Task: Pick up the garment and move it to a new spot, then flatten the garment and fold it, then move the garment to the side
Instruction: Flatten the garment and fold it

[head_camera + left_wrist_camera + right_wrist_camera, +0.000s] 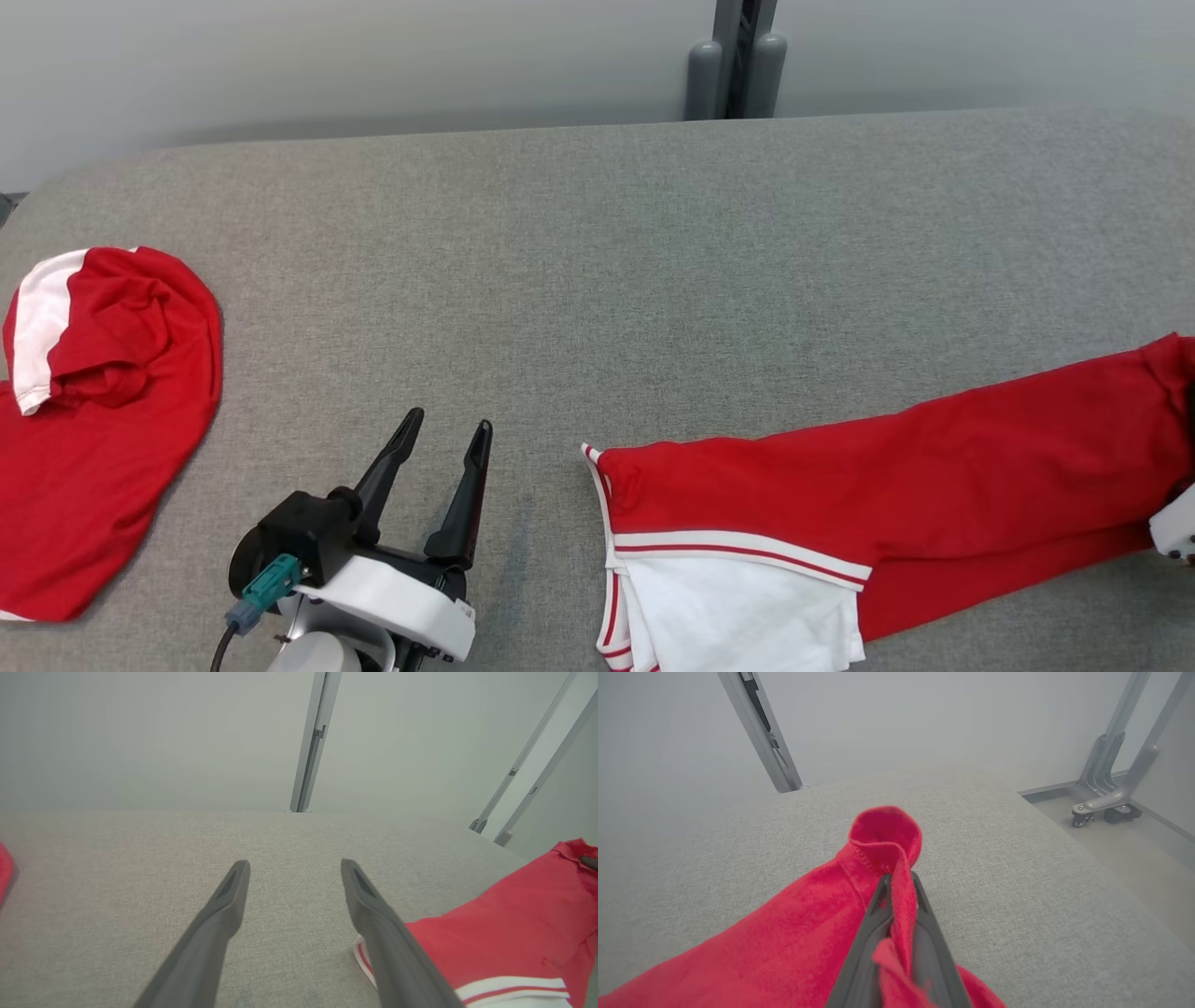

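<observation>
Head view is showing the red garment (887, 485) with white trim lying stretched out on the grey table (597, 233), lower right. Right gripper (900, 879) is pinching its red hem between pressed-together fingers, with cloth bunching up above the tips. Left gripper (449, 418) is sitting over bare table just left of the garment, fingers spread wide. Another red-and-white piece (103, 411) is lying crumpled at the far left.
</observation>
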You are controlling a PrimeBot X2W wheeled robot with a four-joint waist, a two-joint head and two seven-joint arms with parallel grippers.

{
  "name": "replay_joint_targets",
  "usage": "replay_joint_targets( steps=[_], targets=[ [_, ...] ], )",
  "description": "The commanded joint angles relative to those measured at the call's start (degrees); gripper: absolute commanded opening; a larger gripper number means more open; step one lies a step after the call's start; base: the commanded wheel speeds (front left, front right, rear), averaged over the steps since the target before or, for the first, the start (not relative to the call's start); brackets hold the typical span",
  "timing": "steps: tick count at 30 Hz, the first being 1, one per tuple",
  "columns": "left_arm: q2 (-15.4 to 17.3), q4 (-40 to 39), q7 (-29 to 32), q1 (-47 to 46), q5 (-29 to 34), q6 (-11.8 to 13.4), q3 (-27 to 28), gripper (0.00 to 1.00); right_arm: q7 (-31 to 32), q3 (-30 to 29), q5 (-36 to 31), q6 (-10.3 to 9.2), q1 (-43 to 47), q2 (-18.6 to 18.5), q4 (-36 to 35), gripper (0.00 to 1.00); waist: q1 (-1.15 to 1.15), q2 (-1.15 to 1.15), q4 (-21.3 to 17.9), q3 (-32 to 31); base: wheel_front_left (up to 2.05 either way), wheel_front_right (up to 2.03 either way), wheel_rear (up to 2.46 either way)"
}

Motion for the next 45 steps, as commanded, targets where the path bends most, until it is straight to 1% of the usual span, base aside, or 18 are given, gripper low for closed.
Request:
replay_joint_targets(
  steps=[1, 7, 10, 12, 16, 22, 24, 27, 30, 32, 33, 36, 45],
  targets=[
    [0.0, 0.2, -0.2, 0.4, -0.1, 0.2, 0.4, 1.0, 1.0, 1.0, 0.6, -0.08, 0.8, 0.0, -1.4, 0.0, 0.0, 0.0, -0.6, -0.7, 0.0, 0.0, 0.0],
    [-0.6, 0.0, -0.2, 1.3, -0.3, 0.3, 1.5, 1.0, 7.5, 5.6, 4.3, -0.08, 4.0, 1.1, -11.0, 0.0, 0.0, 0.0, -2.3, -2.3, 0.0, 0.0, 0.0],
    [-1.0, -0.1, -0.2, 1.5, -0.1, 0.0, 1.9, 1.0, 11.6, 6.5, 7.3, -0.07, 6.0, 2.7, -16.9, 0.0, 0.0, 0.0, -2.9, -2.6, 0.0, 0.0, 0.0],
    [-1.2, 0.0, -0.2, 1.5, 0.1, -0.1, 2.0, 1.0, 14.4, 5.7, 10.0, -0.07, 7.4, 4.3, -20.6, 0.0, 0.0, 0.0, -3.2, -2.7, 0.0, 0.0, 0.0],
    [-1.7, 0.1, -0.2, 1.1, 0.5, -0.5, 2.4, 1.0, 20.2, 4.7, 13.8, -0.07, 10.2, 8.7, -27.7, 0.0, 0.0, 0.0, -3.4, -2.6, 0.0, 0.0, 0.0],
    [-2.2, 0.6, -0.2, 0.9, 0.8, -1.1, 3.1, 1.0, 28.5, 3.3, 17.3, -0.06, 14.1, 17.7, -35.9, 0.0, 0.0, 0.0, -2.8, -2.6, 0.0, 0.0, 0.0],
    [-2.4, 0.7, -0.2, 0.7, 1.0, -1.4, 3.3, 1.0, 30.8, 3.1, 18.2, -0.07, 15.3, 19.7, -38.0, 0.0, 0.0, 0.0, -2.4, -2.6, 0.0, 0.0, 0.0],
    [-2.5, 0.8, -0.2, 0.5, 1.2, -1.6, 3.6, 1.0, 33.3, 3.4, 19.6, -0.06, 16.9, 21.4, -39.9, 0.0, 0.0, 0.0, -1.8, -2.6, 0.0, 0.0, 0.0],
    [-2.7, 1.0, -0.2, 0.5, 1.4, -1.8, 3.6, 1.0, 34.0, 5.0, 21.4, -0.06, 17.8, 21.8, -40.8, 0.0, 0.0, 0.0, -0.8, -2.4, 0.0, 0.0, 0.0],
    [-2.8, 1.2, -0.2, 0.4, 1.5, -2.0, 3.6, 1.0, 32.9, 6.9, 23.9, -0.06, 18.2, 21.8, -40.7, 0.0, 0.0, 0.0, -0.1, -2.2, 0.0, 0.0, 0.0],
    [-2.8, 1.2, -0.2, 0.4, 1.5, -2.0, 3.6, 1.0, 32.9, 6.9, 23.9, -0.06, 18.2, 21.8, -40.7, 0.0, 0.0, 0.0, -0.1, -2.2, 0.0, 0.0, 0.0],
    [-3.1, 1.4, -0.2, 0.2, 1.5, -2.2, 3.7, 1.0, 31.4, 9.4, 26.8, -0.06, 17.9, 21.8, -40.1, 0.0, 0.0, 0.0, 0.9, -1.9, 0.0, 0.0, 0.0],
    [-3.9, 2.2, -0.2, 0.1, 1.9, -2.8, 4.0, 1.0, 27.6, 15.1, 29.6, -0.06, 16.2, 21.8, -35.9, 0.0, 0.0, 0.0, 3.8, -1.2, 0.0, 0.0, 0.0]
  ],
)
